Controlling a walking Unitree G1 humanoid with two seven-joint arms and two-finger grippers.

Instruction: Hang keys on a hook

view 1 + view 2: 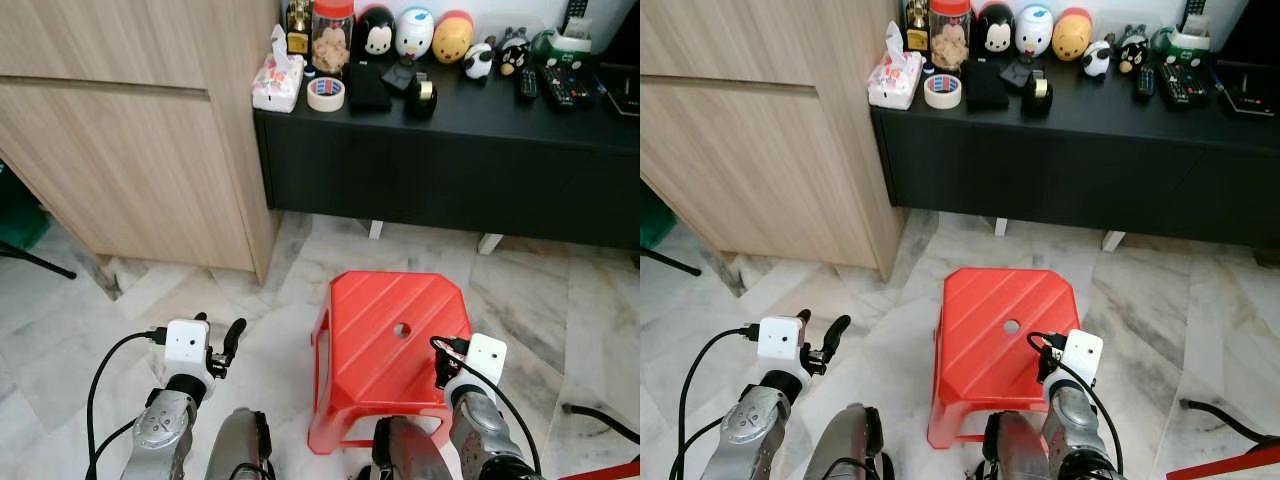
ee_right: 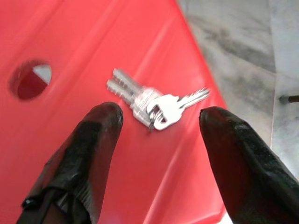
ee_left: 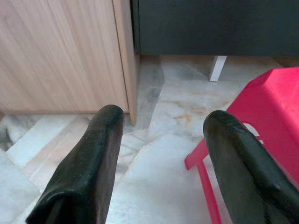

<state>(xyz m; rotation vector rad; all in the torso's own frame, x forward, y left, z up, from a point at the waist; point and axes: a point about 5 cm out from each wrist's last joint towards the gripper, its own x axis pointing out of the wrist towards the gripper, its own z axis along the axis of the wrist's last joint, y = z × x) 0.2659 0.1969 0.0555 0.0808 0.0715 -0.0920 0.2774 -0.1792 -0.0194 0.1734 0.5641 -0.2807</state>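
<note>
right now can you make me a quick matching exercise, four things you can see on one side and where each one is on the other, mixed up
Things:
1. keys
2. red stool
3. roll of tape
4. left gripper

Places:
A. on the black sideboard, next to the tissue pack
B. over bare marble floor, near the wooden cabinet
C. lying on the stool's seat, between the right gripper's open fingers
D. on the floor in front of the black sideboard

Pairs: 1-C, 2-D, 3-A, 4-B
</note>
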